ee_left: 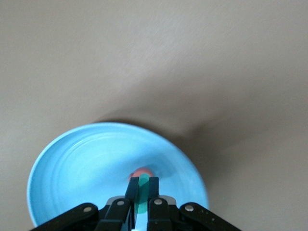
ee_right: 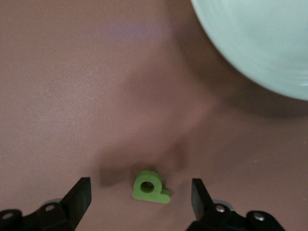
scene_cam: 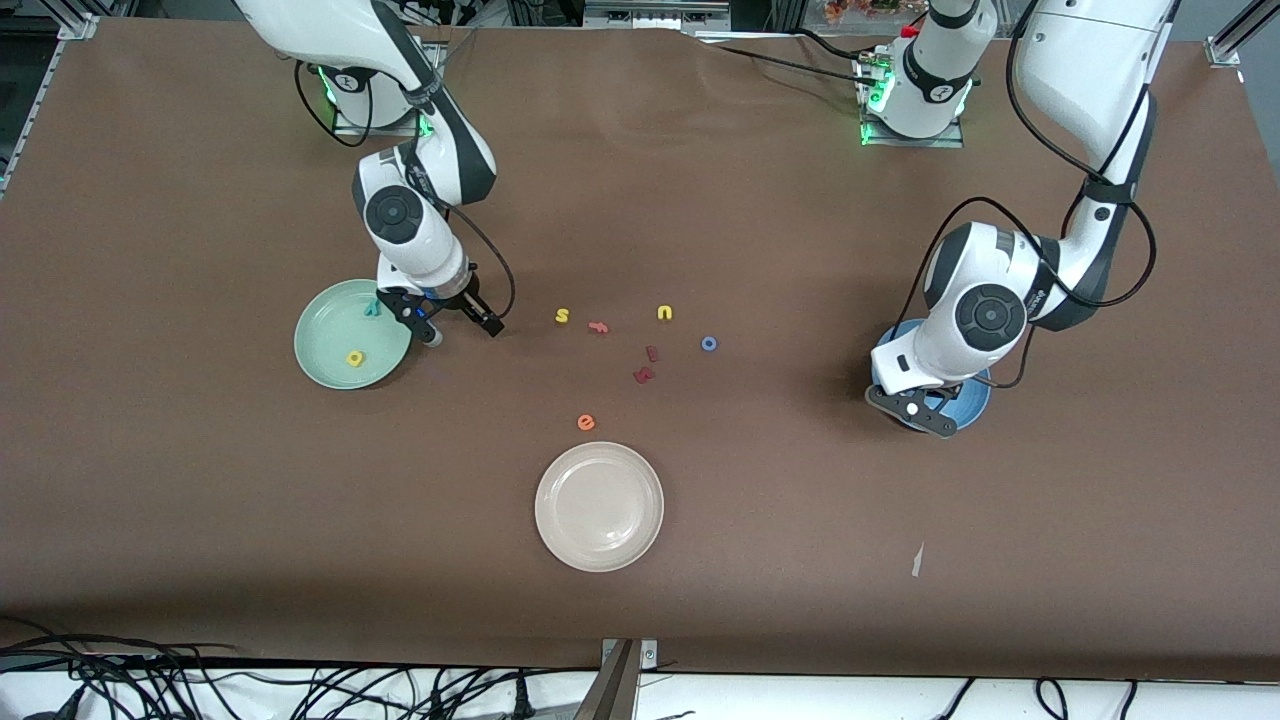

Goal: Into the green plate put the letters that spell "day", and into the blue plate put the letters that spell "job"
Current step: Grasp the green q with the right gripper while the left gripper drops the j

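The green plate [scene_cam: 330,345] [ee_right: 260,43] lies toward the right arm's end of the table and holds the yellow "a" [scene_cam: 355,358] and the teal "y" [scene_cam: 372,308]. Beside it my right gripper [scene_cam: 460,328] [ee_right: 139,182] stands open low over the table, its fingers on either side of the green "d" [ee_right: 150,187], which lies flat on the table. My left gripper [scene_cam: 925,408] [ee_left: 143,179] hangs over the blue plate [scene_cam: 975,400] [ee_left: 86,163], shut on the teal "j" [ee_left: 143,192]. The pinkish-red "b" [ee_left: 142,172] lies in that plate. The blue "o" [scene_cam: 709,343] lies mid-table.
Loose letters lie mid-table: a yellow "s" [scene_cam: 562,316], a yellow "u" [scene_cam: 665,313], three red letters [scene_cam: 643,375] and an orange "e" [scene_cam: 586,422]. A cream-white plate [scene_cam: 599,560] sits nearer the front camera.
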Tool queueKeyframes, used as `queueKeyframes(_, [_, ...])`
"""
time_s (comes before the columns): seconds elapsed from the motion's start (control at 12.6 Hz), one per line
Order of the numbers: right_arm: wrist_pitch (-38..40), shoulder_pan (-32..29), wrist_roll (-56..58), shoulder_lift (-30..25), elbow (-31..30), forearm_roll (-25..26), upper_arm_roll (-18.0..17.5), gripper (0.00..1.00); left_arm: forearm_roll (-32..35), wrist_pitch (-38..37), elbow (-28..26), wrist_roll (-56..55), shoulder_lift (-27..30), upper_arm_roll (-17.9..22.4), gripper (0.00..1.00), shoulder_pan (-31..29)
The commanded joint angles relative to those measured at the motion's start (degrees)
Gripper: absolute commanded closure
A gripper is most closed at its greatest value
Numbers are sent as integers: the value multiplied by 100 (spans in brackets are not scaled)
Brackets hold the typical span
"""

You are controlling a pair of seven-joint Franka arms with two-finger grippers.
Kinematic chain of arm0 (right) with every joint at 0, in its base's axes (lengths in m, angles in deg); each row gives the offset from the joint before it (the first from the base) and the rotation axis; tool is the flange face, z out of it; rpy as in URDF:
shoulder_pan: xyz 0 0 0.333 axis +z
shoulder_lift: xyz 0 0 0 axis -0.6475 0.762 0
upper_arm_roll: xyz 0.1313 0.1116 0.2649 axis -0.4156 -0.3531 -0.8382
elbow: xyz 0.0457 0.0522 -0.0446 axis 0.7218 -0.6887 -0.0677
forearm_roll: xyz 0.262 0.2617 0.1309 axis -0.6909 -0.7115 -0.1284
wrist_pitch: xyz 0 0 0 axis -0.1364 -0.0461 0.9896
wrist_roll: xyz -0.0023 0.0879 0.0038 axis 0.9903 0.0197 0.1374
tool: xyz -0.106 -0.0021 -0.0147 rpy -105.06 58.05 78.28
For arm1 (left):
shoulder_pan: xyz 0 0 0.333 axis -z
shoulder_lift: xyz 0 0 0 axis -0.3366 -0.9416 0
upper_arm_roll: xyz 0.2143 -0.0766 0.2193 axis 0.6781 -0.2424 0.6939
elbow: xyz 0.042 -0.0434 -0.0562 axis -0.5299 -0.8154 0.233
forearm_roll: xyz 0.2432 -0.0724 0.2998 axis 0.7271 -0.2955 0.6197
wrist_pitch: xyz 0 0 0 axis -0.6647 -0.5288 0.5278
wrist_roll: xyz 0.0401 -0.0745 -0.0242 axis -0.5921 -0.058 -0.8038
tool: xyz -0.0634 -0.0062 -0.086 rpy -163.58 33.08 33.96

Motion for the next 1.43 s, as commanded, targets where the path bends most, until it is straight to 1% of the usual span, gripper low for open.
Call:
queueKeyframes(0.0, [-125, 111, -148, 137, 88, -25, 14, 9, 208, 67, -271, 92, 177, -36, 73, -120])
queueKeyframes(0.08, [-134, 111, -148, 146, 80, -25, 14, 16, 208, 58, -219, 74, 159, -36, 5, -120])
queueKeyframes(0.16, [-134, 111, -148, 155, 88, -25, 14, 31, 164, 14, -166, -4, 177, -45, 0, -120])
queueKeyframes(0.24, [-125, 137, -139, 163, 88, -16, 14, 53, 129, -99, -79, -110, 194, -62, 0, -102])
queueKeyframes(0.32, [-125, 137, -113, 163, 88, -7, 23, 69, 111, -187, 1, -389, 186, -89, 0, -33])
queueKeyframes(0.4, [-125, 137, -104, 163, 88, 1, 23, 77, -54, -188, 19, -853, 168, -211, 0, 73])
queueKeyframes(0.55, [-90, 137, -60, 129, 97, 10, 32, 88, -441, -145, 54, -1733, 159, -562, 0, 126])
queueKeyframes(0.71, [-64, 137, 36, 58, 97, 72, 50, 92, -478, -127, 63, -2646, 159, -966, 0, 118])
queueKeyframes(0.79, [58, 137, 89, -20, 106, 89, 76, 92, -478, -109, 98, -3138, 159, -1159, 0, 126])
queueKeyframes(0.87, [329, 137, 211, -143, 123, 98, 154, 92, -478, -109, 176, -3578, 107, -1318, 0, 161])
queueKeyframes(0.95, [567, 137, 500, -318, 141, 98, 260, 92, -469, -109, 282, -4026, 28, -1380, 0, 318])
queueKeyframes(1.11, [1042, 128, 1525, -652, 124, 107, 698, 91, -408, -109, 615, -4958, -270, -1372, 0, 775])
queueKeyframes(1.27, [1534, 119, 2904, -925, 123, 107, 1408, 91, -372, -109, 975, -5522, -604, -1372, 0, 1013])
queueKeyframes(1.35, [1667, 102, 3555, -900, 89, 81, 1743, 91, -372, -109, 1134, -5707, -771, -1381, 0, 1110])
